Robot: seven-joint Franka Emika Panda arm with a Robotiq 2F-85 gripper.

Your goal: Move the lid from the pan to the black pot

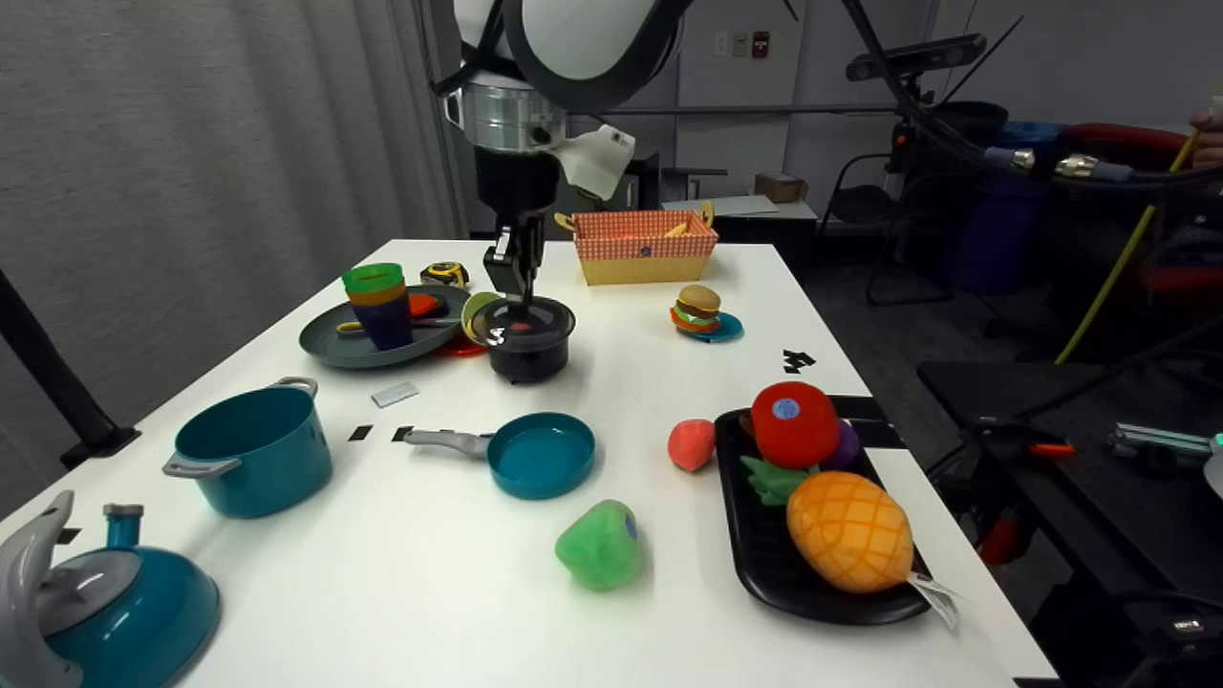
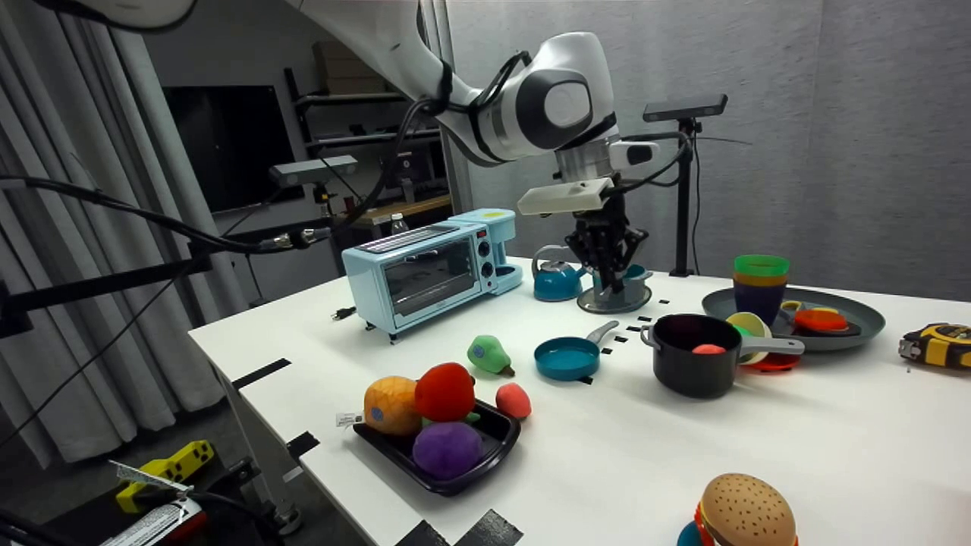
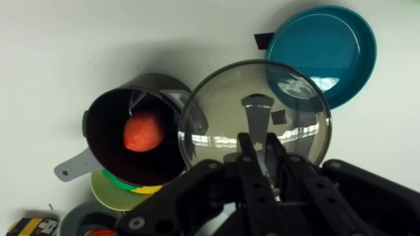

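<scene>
White arm (image 2: 546, 91): slanted from the upper left in an exterior view, bent downward toward its end.
Silver wrist (image 1: 502, 119): close to upright, directly under the arm.
Black gripper (image 3: 257, 139): below the wrist, pointing down.
Jaws: side by side, nearly parallel, clenched to a narrow gap.

black pot (image 2: 692, 378): one. teal pot (image 1: 263, 478): one. pan (image 1: 541, 459): one. see-through lid (image 3: 226, 109): one. claw (image 3: 257, 135): one. kettle (image 1: 143, 612): one. toaster oven (image 2: 428, 277): one. tray (image 1: 767, 552): one. basket (image 1: 621, 270): one. burger (image 1: 697, 304): one. tape measure (image 2: 941, 346): one. plates (image 1: 336, 348): at least two. stacked cups (image 1: 378, 311): at least three. plush toys (image 1: 850, 535): at least six, three in tray, two on tabletop (image 1: 430, 592), one in black pot.
</scene>
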